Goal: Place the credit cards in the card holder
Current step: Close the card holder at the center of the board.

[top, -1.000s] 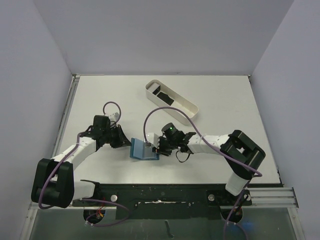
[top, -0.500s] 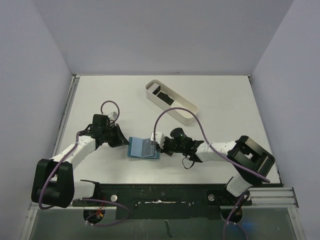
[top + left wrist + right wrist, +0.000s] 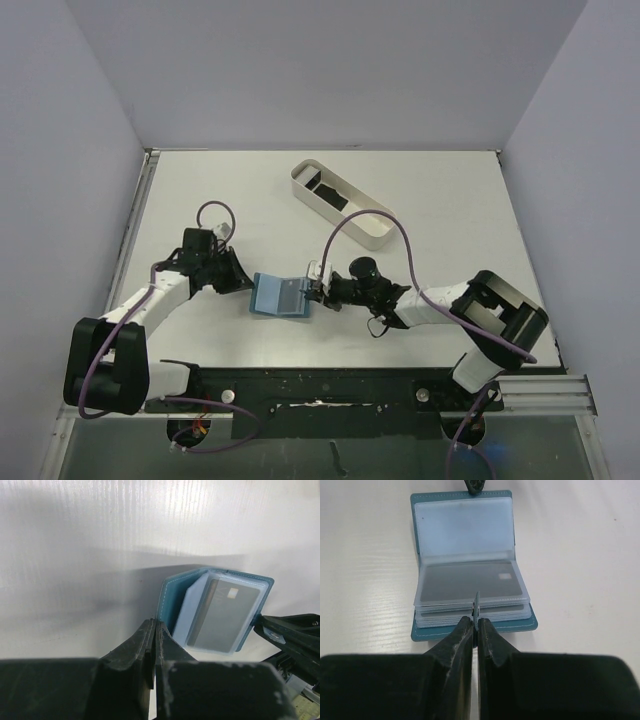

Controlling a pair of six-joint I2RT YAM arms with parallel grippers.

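**A:** Where is the holder?

**B:** The small teal-blue folding card holder (image 3: 279,296) lies open on the white table (image 3: 460,200), near the front edge and between the two arms.

**A:** What is in it?

**B:** Its clear, pale-blue plastic pockets (image 3: 465,535) are fanned apart. The top pocket of the near stack holds a dark grey credit card (image 3: 470,582) with a small chip on it.

**A:** And the pincers?

**B:** The left gripper (image 3: 154,627) has its fingers pressed almost together on the edge of the holder's cover on its own side. The right gripper (image 3: 476,622) is closed just as tightly, with a thin teal sliver of the holder's opposite edge nipped between its tips.

**A:** Any other container?

**B:** A long white oval tray (image 3: 343,203) sits well apart from the holder, toward the back of the table. Black cards (image 3: 325,184) lie flat inside it, though I cannot tell how many.
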